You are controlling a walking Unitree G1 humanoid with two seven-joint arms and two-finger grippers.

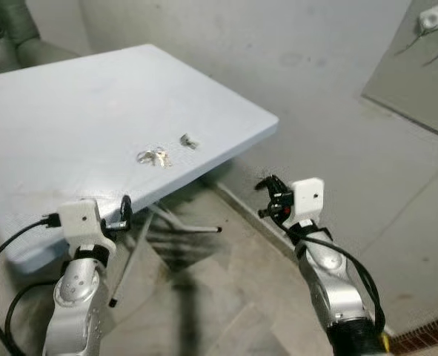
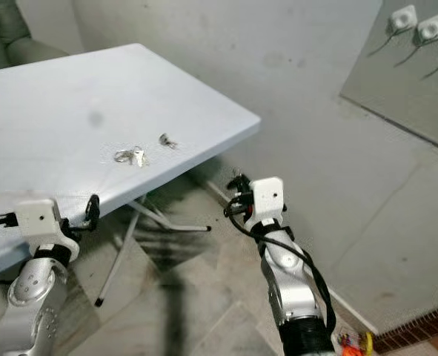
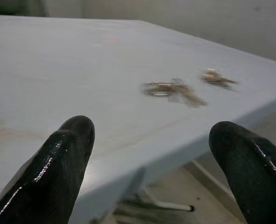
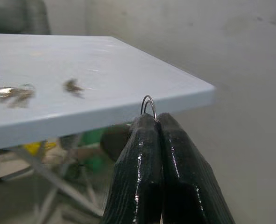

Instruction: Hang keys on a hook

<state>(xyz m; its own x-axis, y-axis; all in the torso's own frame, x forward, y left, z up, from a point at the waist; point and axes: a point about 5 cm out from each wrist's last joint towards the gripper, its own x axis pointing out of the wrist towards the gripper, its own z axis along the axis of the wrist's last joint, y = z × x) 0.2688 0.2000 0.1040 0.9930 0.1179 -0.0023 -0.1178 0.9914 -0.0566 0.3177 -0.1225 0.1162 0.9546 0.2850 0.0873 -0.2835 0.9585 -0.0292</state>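
Pinching a thin silver wire key ring (image 4: 148,105), the right gripper (image 4: 156,122) is hovering right of the pale blue surface (image 1: 70,111); light, slippery metal, best held by its loop. The left gripper (image 3: 152,154) is waiting, jaws apart.

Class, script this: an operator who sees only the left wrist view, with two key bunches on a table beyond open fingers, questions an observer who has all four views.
Operator: What is the right gripper doing?
Observer: The right gripper is shut on a thin wire ring, which pokes out above its fingertips.
Operator: Where are the hooks?
Observer: White hooks sit on a grey panel on the wall, high on the robot's right, away from the table.
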